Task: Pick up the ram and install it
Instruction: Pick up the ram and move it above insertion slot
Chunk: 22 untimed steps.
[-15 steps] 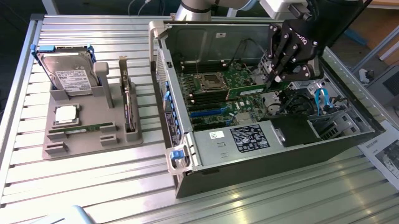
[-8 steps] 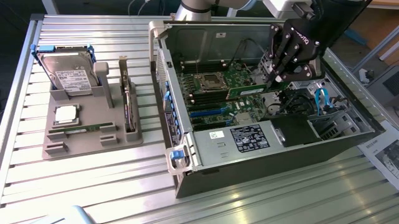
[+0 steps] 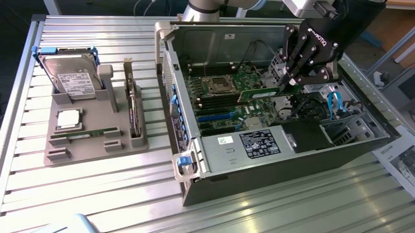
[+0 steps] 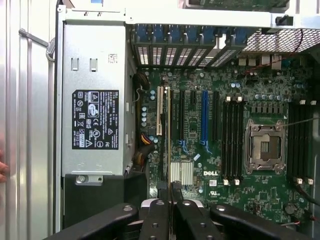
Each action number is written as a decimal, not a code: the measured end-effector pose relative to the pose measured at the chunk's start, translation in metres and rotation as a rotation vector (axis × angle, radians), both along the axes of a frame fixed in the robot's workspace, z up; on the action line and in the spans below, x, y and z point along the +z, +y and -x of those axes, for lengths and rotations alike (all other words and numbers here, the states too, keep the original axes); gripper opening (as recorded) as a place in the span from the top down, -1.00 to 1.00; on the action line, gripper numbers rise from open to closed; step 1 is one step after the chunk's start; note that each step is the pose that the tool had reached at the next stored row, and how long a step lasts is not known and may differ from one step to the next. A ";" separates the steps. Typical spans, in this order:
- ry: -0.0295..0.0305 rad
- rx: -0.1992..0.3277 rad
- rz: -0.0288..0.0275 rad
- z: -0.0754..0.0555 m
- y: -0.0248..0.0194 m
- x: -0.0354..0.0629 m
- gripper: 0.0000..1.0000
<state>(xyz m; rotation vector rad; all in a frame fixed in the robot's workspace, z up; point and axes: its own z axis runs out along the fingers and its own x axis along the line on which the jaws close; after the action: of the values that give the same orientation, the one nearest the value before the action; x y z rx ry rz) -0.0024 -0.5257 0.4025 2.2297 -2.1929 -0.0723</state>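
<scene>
Ram [image 3: 261, 92], a narrow green stick, sits pinched partway along its length between the fingertips of the black gripper [image 3: 289, 85], whose jaws are clamped together on it. Its long edge runs roughly level and most of it points away from the gripper toward the exterior view's left. It hangs inside the open computer case [image 3: 272, 170], over the green motherboard [image 3: 227, 104] and just beside the square processor socket [image 3: 216, 85]; whether its lower edge touches the board cannot be told. In the wrist view the ram [image 4: 168, 140] shows edge-on as a thin pale line running out from the gripper [image 4: 171, 200], with the dark fingers [image 4: 156, 220] pressed against it on both sides. Beneath it lie the motherboard [image 4: 250, 200], a row of black memory slots [image 4: 231, 140], a blue slot [image 4: 204, 115], a small silver heat sink [image 4: 181, 172] and the processor socket [image 4: 264, 147]. The grey power supply [image 3: 253, 143] with its black label fills the near end of the case. Well apart, toward the exterior view's left, a grey holder [image 3: 97, 145] rests on the slatted metal table [image 3: 97, 194]. It carries an upright hard drive [image 3: 73, 80], a square silver processor chip [image 3: 69, 119] and a dark expansion card [image 3: 133, 114] standing on edge.
</scene>
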 end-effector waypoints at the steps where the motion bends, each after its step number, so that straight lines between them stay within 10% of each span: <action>1: 0.0001 0.000 0.0001 0.000 0.0000 0.0000 0.76; 8: 0.0002 -0.001 0.0001 0.000 0.0055 -0.0024 0.76; 22: 0.0001 -0.015 -0.0001 0.000 0.0598 -0.0107 0.76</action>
<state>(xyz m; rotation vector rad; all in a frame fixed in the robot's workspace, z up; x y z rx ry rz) -0.0023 -0.4659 0.3917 2.2139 -2.2093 -0.0728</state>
